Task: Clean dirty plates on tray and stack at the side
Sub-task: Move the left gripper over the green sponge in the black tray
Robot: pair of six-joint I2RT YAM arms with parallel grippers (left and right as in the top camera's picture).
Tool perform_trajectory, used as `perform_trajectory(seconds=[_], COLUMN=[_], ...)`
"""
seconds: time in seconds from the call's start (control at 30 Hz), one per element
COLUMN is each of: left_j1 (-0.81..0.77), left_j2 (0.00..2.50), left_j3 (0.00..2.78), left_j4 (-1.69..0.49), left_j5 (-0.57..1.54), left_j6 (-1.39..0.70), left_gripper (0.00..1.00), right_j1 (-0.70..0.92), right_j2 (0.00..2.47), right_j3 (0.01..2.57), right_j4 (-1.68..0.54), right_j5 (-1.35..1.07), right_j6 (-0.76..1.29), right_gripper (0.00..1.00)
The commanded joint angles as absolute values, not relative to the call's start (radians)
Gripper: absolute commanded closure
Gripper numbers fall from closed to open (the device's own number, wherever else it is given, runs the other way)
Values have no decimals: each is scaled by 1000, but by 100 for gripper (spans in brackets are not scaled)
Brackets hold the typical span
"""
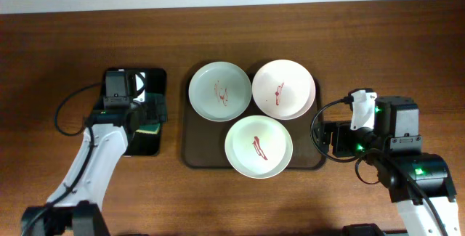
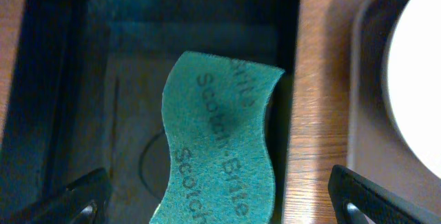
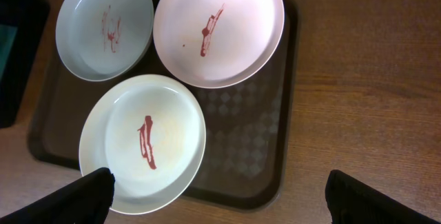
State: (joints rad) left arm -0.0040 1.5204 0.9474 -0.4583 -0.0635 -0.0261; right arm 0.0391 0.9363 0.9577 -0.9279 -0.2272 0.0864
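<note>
Green sponge (image 2: 220, 148) lies just under the left gripper (image 2: 219, 198), whose jaws are wide and empty. Its long side seems to run 12 to 6. The dirty plates (image 1: 259, 146) sit on the brown tray (image 1: 197, 147), at 3 o'clock from it.

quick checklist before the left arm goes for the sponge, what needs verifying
1. left pincer open: ok
2. sponge centred under it, in black tray: ok
3. right pincer open, empty: ok
4. rear-left plate, pinkish plate, front plate all on brown tray: ok
5. plates clean: not ok, each has a red smear
6. sponge wet: cannot tell
</note>
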Motion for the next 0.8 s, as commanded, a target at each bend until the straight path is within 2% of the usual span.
perform_trajectory(seconds=[0.0, 0.2, 0.43, 0.57, 0.67, 0.7, 0.77], left_j1=[4, 6, 16, 16, 16, 16, 16], left_j2=[1586, 1641, 1703, 1707, 1707, 1708, 1714], left_j3=[973, 973, 973, 973, 965, 963, 963], left_j4=[-439, -388, -367, -360, -364, -370, -380], left_j5=[-102, -102, -109, -121, -121, -122, -140], left_j6=[-22, -23, -23, -23, -23, -22, -22], left_gripper=[1, 0, 12, 28, 34, 38, 40], right_j1=[45, 45, 45, 45, 45, 45, 45], right_j2=[936, 936, 936, 936, 936, 936, 936], right_j3=[976, 976, 976, 976, 976, 976, 976], right_j4=[-928, -929, -929, -929, -929, -929, -929], right_j5=[-233, -233, -233, -233, -233, -233, -233], right_j6=[93, 94, 93, 93, 93, 94, 93], right_gripper=[1, 1, 1, 2, 1, 1, 1])
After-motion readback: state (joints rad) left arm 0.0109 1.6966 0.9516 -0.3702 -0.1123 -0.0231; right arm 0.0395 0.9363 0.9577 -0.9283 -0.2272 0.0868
